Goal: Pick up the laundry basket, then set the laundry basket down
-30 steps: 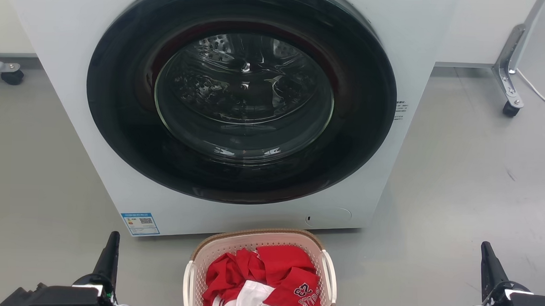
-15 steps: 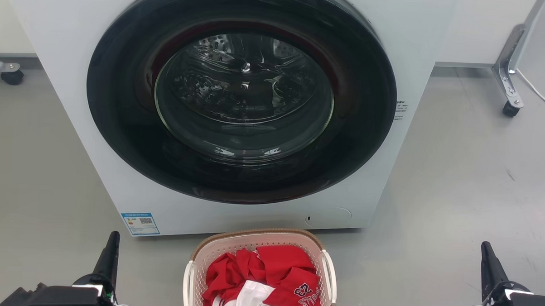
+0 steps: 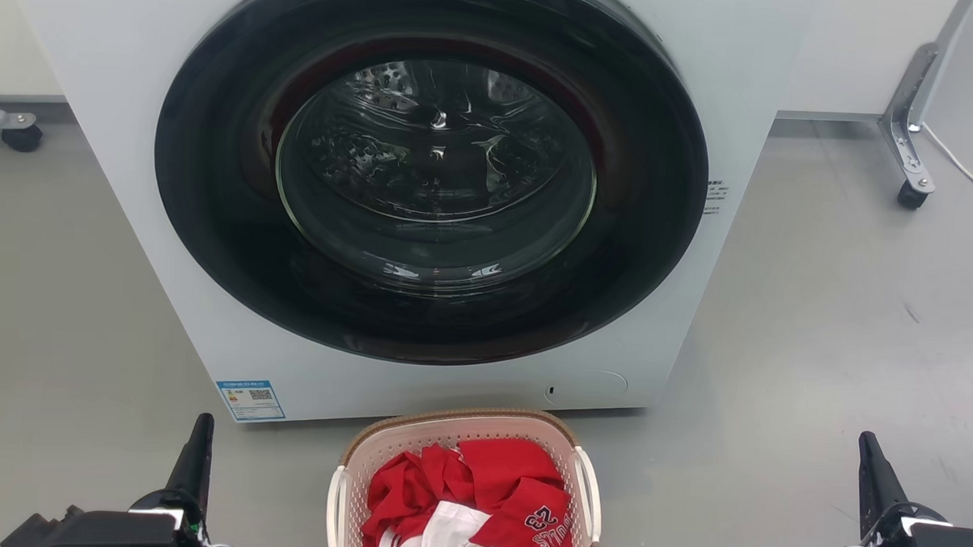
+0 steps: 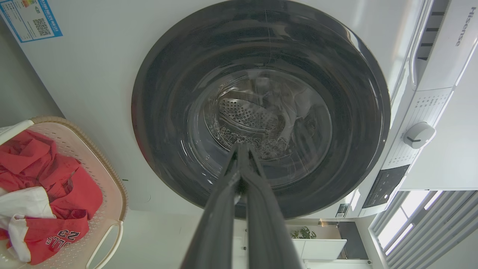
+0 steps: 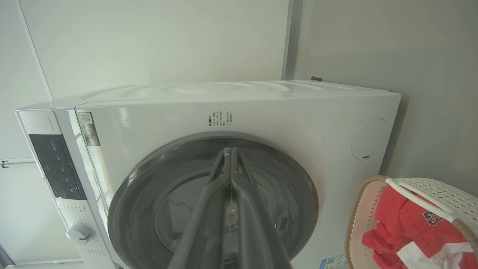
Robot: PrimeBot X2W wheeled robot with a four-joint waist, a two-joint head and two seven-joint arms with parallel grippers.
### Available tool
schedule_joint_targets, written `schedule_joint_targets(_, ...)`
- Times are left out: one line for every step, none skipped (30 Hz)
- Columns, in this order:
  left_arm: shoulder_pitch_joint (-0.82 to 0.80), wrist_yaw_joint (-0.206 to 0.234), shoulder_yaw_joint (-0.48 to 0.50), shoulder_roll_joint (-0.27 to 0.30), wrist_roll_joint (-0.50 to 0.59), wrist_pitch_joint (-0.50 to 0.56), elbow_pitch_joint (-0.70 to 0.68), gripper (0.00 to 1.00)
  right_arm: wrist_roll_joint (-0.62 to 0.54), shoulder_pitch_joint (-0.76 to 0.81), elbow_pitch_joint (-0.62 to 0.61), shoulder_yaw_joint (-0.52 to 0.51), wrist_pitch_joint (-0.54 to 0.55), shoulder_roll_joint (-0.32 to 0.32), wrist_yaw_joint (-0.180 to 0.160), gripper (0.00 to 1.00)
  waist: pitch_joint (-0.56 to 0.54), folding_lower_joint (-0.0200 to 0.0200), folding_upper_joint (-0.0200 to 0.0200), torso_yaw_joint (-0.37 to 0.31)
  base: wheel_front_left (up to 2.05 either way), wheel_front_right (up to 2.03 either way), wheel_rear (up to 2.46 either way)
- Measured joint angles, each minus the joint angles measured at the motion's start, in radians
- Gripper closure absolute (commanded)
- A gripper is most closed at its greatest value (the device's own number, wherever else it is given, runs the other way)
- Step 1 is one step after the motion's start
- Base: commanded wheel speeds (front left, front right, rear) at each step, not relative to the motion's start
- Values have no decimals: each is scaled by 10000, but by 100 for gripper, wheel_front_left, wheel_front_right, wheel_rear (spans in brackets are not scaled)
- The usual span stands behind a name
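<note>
The laundry basket (image 3: pixel 465 422) is cream-white and perforated, with a brown woven rim and white side handles. It stands on the floor just in front of the washing machine, holding red and white clothes (image 3: pixel 478 500). It also appears at the left edge of the left wrist view, basket (image 4: pixel 112 186), and at the lower right of the right wrist view, basket (image 5: pixel 358 213). My left gripper (image 3: pixel 199 442) is low on the left, well apart from the basket, fingers pressed together and empty (image 4: pixel 241 149). My right gripper (image 3: pixel 868 461) is far to the right, also shut and empty (image 5: pixel 229 151).
A white front-loading washing machine (image 3: pixel 134 172) with a closed dark round door (image 3: pixel 433 166) stands directly behind the basket. A metal frame leg on a caster (image 3: pixel 910 191) stands at the back right, another caster (image 3: pixel 22 136) at the back left. Grey floor (image 3: pixel 817 317) lies on both sides.
</note>
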Motion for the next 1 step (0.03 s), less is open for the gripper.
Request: schedule_joint_targets(0,0,0,0,0,0,0,100,0,0,0,0,0,0,0,100,0,0,0,0,0,0,0)
